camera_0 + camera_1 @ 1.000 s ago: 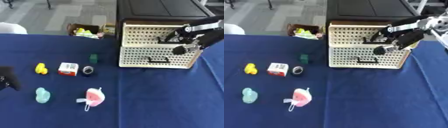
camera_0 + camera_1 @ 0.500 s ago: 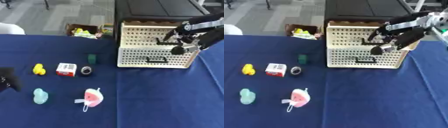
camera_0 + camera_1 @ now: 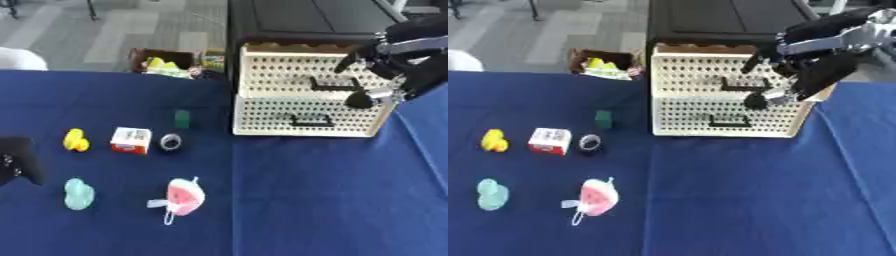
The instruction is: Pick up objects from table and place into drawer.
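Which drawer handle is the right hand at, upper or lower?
The upper handle: the right hand is beside it, while the lower handle sits below, untouched.

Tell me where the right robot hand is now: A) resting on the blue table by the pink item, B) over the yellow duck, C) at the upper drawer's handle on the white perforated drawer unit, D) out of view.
C: the right robot hand is up against the front of the white drawer unit, fingers curled at the upper drawer handle.

Blue-clothed table (image 3: pixel 297 200) bearing: cream perforated drawer unit (image 3: pixel 302 115), green block (image 3: pixel 182 119), yellow duck (image 3: pixel 76 140), red-white box (image 3: pixel 131 140), possibly a tape roll (image 3: pixel 171 142), teal toy (image 3: pixel 78 193), pink pouch (image 3: pixel 184 196).
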You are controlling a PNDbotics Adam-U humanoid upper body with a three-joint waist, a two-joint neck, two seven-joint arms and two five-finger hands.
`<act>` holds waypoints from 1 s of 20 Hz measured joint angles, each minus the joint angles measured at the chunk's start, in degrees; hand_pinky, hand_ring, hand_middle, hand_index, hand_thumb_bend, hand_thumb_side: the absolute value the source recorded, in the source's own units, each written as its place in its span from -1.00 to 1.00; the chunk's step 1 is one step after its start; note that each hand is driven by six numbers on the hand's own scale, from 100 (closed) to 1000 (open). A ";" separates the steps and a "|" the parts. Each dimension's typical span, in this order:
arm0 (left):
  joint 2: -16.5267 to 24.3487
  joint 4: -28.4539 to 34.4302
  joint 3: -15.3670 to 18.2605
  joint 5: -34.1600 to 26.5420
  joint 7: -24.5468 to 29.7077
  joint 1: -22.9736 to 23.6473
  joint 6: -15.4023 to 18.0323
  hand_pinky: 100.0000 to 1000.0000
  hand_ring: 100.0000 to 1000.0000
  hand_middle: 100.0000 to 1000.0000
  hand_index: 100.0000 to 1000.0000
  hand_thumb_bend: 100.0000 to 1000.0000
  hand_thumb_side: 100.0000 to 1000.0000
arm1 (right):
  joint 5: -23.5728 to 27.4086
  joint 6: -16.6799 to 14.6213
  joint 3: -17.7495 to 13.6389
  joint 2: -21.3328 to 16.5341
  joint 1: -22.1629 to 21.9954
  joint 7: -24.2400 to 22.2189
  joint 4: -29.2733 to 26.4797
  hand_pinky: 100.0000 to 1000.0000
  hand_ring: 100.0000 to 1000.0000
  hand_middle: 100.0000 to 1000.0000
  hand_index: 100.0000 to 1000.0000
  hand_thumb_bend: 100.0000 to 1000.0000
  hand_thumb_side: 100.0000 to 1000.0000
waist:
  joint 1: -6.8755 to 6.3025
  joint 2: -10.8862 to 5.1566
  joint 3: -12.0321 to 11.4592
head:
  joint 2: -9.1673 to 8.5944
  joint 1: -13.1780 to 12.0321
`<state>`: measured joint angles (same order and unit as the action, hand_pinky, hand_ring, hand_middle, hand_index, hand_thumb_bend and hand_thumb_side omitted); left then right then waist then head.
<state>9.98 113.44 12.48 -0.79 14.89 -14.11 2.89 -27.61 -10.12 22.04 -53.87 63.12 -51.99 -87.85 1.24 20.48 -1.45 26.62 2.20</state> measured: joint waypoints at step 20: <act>-0.48 0.00 0.00 0.00 0.54 0.00 -0.54 -0.22 -0.15 -0.13 0.34 -1.00 1.00 | -4.50 -1.32 1.60 0.15 0.43 0.09 -0.31 -0.72 -0.71 -0.64 0.83 -0.41 0.71 | 0.12 0.29 -0.31 | -0.08 0.53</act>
<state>9.51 113.44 12.48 -0.79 15.42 -14.11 2.34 -32.11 -11.44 23.64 -53.72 63.54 -51.89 -88.16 1.36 20.77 -1.75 26.55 2.73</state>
